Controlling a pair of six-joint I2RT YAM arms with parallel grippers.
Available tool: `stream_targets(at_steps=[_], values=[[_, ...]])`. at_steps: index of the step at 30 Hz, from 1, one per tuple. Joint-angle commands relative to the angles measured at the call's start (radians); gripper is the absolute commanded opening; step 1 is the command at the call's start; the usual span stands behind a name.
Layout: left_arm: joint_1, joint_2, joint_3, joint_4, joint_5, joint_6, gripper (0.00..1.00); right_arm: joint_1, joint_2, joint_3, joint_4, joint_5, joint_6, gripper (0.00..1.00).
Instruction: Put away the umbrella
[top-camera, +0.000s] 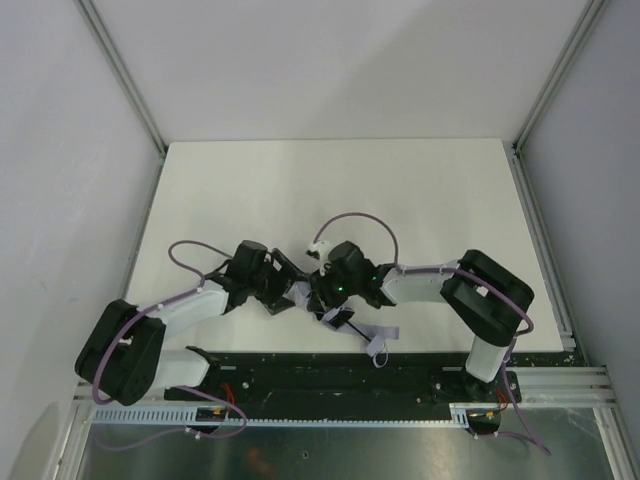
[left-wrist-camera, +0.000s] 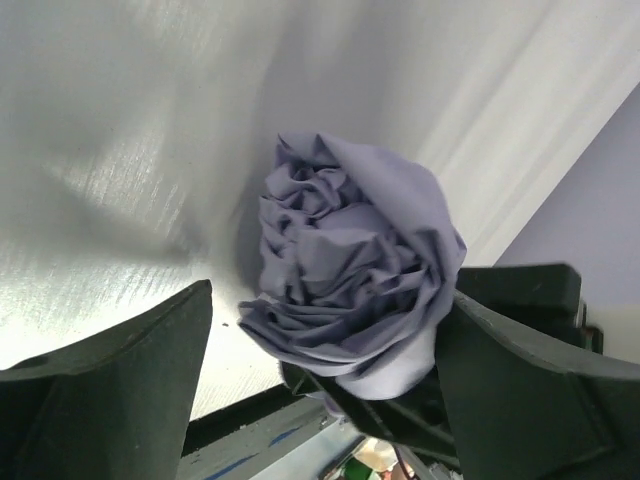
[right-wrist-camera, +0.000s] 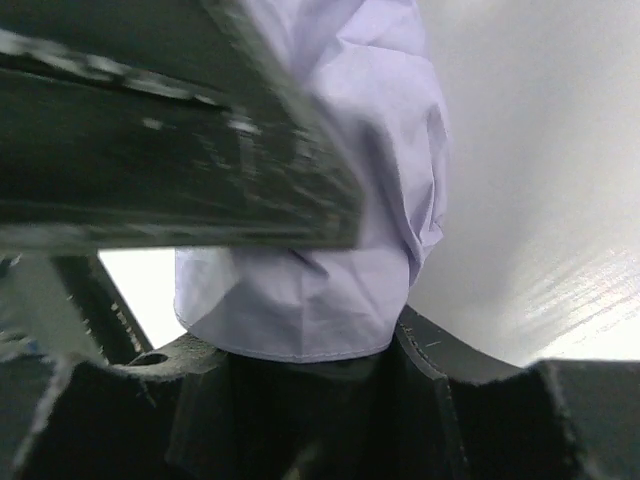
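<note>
the left gripper (left-wrist-camera: 330, 300) stands wide apart around the bunched lavender canopy of the umbrella (left-wrist-camera: 350, 260), which presses one finger and stays clear of the other. the right gripper (right-wrist-camera: 285, 340) is clamped on the canopy's cloth. the umbrella sits where both grippers meet, near the middle of the table (top-camera: 350, 190), toward its front edge.

We find no text, label, brand, number or sign that can be read in any of the three views.
</note>
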Motion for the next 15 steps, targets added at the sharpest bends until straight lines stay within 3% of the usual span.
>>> stream_targets(at_steps=[1,7,12,15], values=[[-0.005,0.001,0.009,-0.021,0.009,0.053,0.9,-0.092,-0.007,-0.077,0.198,-0.378,0.141,0.0],[-0.039,0.047,0.034,-0.014,0.022,0.046,0.9,-0.126,0.02,-0.095,0.42,-0.526,0.327,0.0],[-0.056,0.077,0.049,0.003,0.03,0.015,0.87,-0.103,0.002,-0.093,0.48,-0.491,0.373,0.0],[-0.07,0.094,0.068,0.011,0.039,0.002,0.8,-0.089,-0.012,-0.09,0.466,-0.453,0.362,0.0]])
